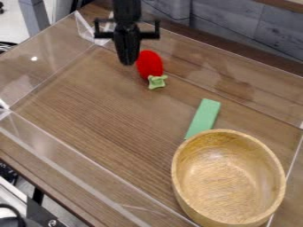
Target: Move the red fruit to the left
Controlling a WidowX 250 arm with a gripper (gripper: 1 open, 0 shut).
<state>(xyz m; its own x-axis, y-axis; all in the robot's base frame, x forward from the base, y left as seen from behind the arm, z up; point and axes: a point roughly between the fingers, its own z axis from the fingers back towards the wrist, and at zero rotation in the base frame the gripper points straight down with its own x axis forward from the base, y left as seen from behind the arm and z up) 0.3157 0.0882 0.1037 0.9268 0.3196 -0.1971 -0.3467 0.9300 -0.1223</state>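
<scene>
Wooden bowl point(229, 183) near green block point(204, 118); wooden table point(95, 115).

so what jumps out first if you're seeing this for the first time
The big wooden bowl fills the near right corner of the wooden table, empty inside. At the far end the red fruit lies on the table with its green stem towards the camera, and the black gripper hangs just to its left, jaws shut and not holding it. Between fruit and bowl lies a flat light-green block.
</scene>
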